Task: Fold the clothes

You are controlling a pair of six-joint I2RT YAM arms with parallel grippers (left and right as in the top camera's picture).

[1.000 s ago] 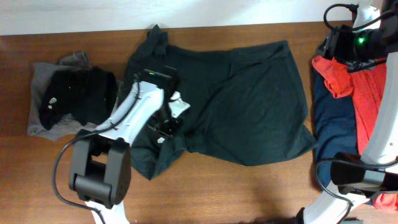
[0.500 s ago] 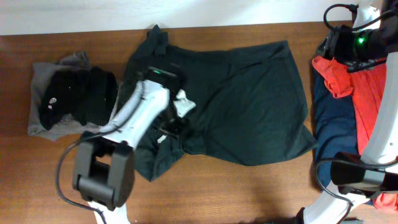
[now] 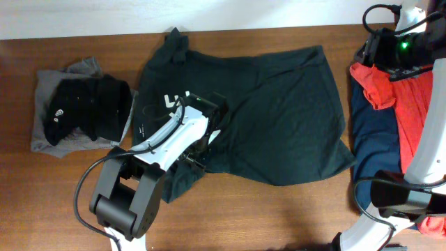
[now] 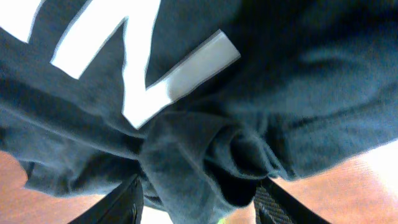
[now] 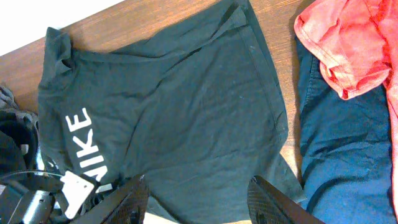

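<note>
Hovering left hand (image 4: 199, 202), jaws apart, over bunched fold at 8 o'clock of dark green cloth T-shirt (image 3: 279, 118) | right hand (image 5: 199, 199) gaping too, empty

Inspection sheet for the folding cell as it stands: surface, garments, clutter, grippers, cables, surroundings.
Surface: brown wooden table, nothing wrong seen.
Job's things: dark green T-shirt spread mid-table, wrinkled, lower left part bunched, white letters showing; black garment lying on grey garment at left; red garment partly over navy garment at right.
Clutter: nothing seen.
Grippers: left gripper low over the T-shirt's bunched part, jaws apart; right gripper raised, open, empty.
Cables: black cable loops by the left arm's base; second cable at the right arm.
Surroundings: white wall beyond the far edge.
</note>
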